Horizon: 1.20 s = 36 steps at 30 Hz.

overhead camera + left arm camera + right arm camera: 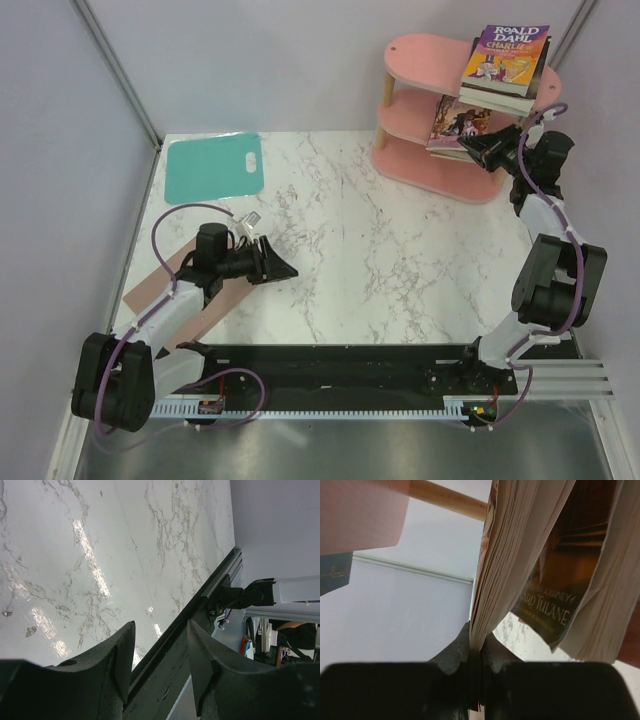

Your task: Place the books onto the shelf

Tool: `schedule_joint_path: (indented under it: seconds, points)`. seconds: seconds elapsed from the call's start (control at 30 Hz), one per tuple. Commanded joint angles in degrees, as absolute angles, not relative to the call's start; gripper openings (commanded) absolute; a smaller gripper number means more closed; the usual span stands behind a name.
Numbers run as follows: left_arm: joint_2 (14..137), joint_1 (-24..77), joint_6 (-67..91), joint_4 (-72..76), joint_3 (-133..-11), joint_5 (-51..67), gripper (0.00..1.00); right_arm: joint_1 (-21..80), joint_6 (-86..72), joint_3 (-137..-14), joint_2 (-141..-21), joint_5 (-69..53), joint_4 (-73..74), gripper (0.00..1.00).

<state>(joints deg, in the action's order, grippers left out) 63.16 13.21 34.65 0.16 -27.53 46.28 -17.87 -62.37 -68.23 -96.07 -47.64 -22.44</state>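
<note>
Pinching a paperback (457,122) in my right gripper (488,150), I judge the job nearly done: it sits partly on the pink shelf (418,52) at its middle board, other books (506,58) lie stacked on top, my left gripper (273,262) spread, empty.

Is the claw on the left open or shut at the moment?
Open. The left gripper has its fingers apart, with only the table edge showing between them; nothing is held.

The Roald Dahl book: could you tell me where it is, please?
The Roald Dahl book lies far right in the top view, topping a stack on the pink shelf's top board.
</note>
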Motion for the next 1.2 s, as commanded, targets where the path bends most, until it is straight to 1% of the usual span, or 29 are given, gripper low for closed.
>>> schedule_joint_path:
  seconds: [0.0,0.07,0.1,0.17,0.27,0.33,0.37,0.4,0.47,0.5,0.53,0.57,0.63,0.67,0.77,1.17]
  points:
    - [62.75,13.53,32.61,0.70,-27.16,45.53,0.52,-18.28,-58.63,-73.82,-97.56,-46.23,-18.37,0.05]
    - [62.58,13.62,32.61,0.70,-27.07,45.53,0.52,-18.37,-58.27,-74.97,-98.43,-45.80,-16.97,0.06]
    - [62.49,13.62,32.61,0.70,-27.07,45.61,0.52,-18.37,-58.01,-75.41,-98.61,-45.70,-16.61,0.08]
    - [62.49,13.71,32.61,0.62,-27.07,45.62,0.52,-18.46,-57.83,-76.37,-99.23,-45.09,-15.30,0.10]
    - [62.49,13.80,32.61,0.62,-27.07,45.62,0.52,-18.46,-58.09,-77.52,-100.37,-45.88,-14.68,0.12]
    - [62.49,13.89,32.52,0.62,-27.07,45.53,0.52,-18.46,-57.66,-77.26,-100.11,-45.70,-14.07,0.16]
    - [62.49,13.97,32.52,0.62,-27.07,45.53,0.52,-18.46,-57.31,-77.08,-99.85,-45.44,-13.63,0.20]
    - [62.49,13.97,32.52,0.62,-27.07,45.61,0.52,-18.46,-56.52,-77.17,-99.41,-44.57,-12.67,0.30]
    - [62.49,14.06,32.52,0.62,-27.07,45.62,0.52,-18.46,-55.11,-77.17,-99.14,-43.77,-10.29,0.37]
    - [62.40,14.06,32.52,0.62,-27.07,45.70,0.52,-18.37,-54.93,-77.08,-99.05,-43.68,-10.02,0.45]
    - [62.32,14.15,32.52,0.62,-27.07,45.70,0.52,-18.37,-54.67,-77.17,-99.05,-43.59,-9.24,0.49]
    - [62.31,14.24,32.52,0.62,-27.07,45.62,0.52,-18.37,-54.49,-77.25,-99.05,-43.42,-8.53,0.56]
    - [62.23,14.33,32.52,0.62,-27.07,45.70,0.52,-18.28,-53.97,-77.26,-98.79,-42.81,-7.13,0.61]
    - [62.23,14.33,32.52,0.70,-27.07,45.70,0.52,-18.28,-53.27,-77.26,-98.70,-42.45,-6.42,0.65]
    - [62.14,14.41,32.52,0.62,-27.07,45.62,0.52,-18.28,-51.43,-77.34,-98.00,-41.05,-3.70,0.70]
    - [61.96,14.77,32.34,0.53,-26.72,45.79,0.52,-18.19,-43.34,-80.24,-94.22,-35.51,9.22,0.77]
